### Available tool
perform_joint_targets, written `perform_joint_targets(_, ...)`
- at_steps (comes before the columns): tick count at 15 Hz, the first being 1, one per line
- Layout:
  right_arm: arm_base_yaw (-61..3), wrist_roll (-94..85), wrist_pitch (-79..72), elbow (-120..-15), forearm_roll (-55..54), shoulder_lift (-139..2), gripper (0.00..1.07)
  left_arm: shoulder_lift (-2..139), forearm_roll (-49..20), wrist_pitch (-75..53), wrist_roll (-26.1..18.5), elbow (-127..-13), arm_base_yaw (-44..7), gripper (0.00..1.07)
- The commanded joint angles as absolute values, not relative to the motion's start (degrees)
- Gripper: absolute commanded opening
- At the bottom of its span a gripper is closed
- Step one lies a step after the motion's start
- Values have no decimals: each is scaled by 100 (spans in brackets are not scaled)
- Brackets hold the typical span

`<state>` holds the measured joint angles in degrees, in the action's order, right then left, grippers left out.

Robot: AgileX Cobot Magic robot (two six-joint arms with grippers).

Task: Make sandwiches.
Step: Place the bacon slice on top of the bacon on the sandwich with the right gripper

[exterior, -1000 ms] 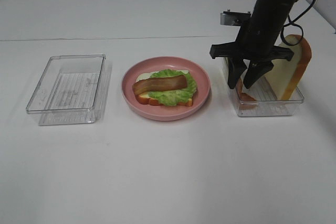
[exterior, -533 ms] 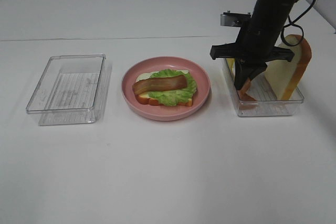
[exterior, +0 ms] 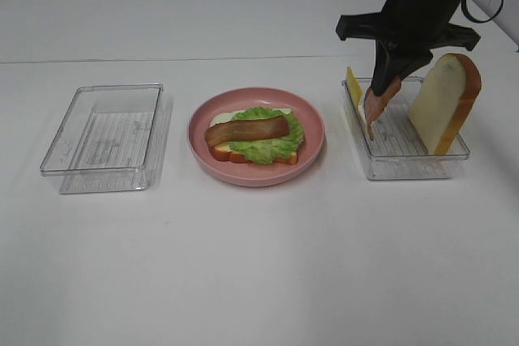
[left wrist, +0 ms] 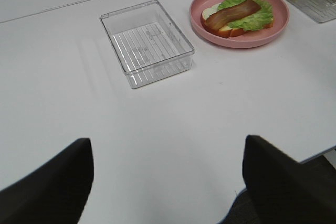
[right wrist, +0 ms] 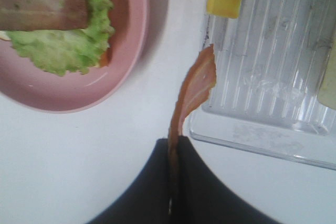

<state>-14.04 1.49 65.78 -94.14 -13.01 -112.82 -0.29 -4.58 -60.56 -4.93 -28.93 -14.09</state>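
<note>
Your right gripper (exterior: pixel 390 80) pinches a bacon strip (exterior: pixel 375 108) dangling over the clear tray (exterior: pixel 405 168); your left gripper (left wrist: pixel 167 150) gapes wide, empty.

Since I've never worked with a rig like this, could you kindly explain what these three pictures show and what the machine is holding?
It is a robot with two arms, each ending in a pincer. The wide picture comes from a camera mounted high, off the arms; the other two from cameras on the wrists. On the white table sit a clear tray, a pink plate with a half-built sandwich (bread, lettuce, bacon on top), and a second clear tray holding a bread slice on edge and a yellow cheese slice. The right pincer is shut on a bacon strip that dangles over that tray. The left pincer is open, holding nothing, away from the food.
</note>
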Motion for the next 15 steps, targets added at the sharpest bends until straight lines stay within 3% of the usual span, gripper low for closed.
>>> perform_joint_targets(1, -1409, -241, 6635, -9454, -2063, -10863, 0, -160, -487, -5999, -504, -2865, -1398, 75)
perform_joint_targets(7, -1478, -1324, 5964, -9454, -4618, -10915, 0, -160, -487, -5999, -504, -2865, -1398, 75)
perform_joint_targets(15, -2045, -1581, 4607, -9454, -6113, -12026, 0, -160, -481, -5999, -504, -2865, -1398, 75)
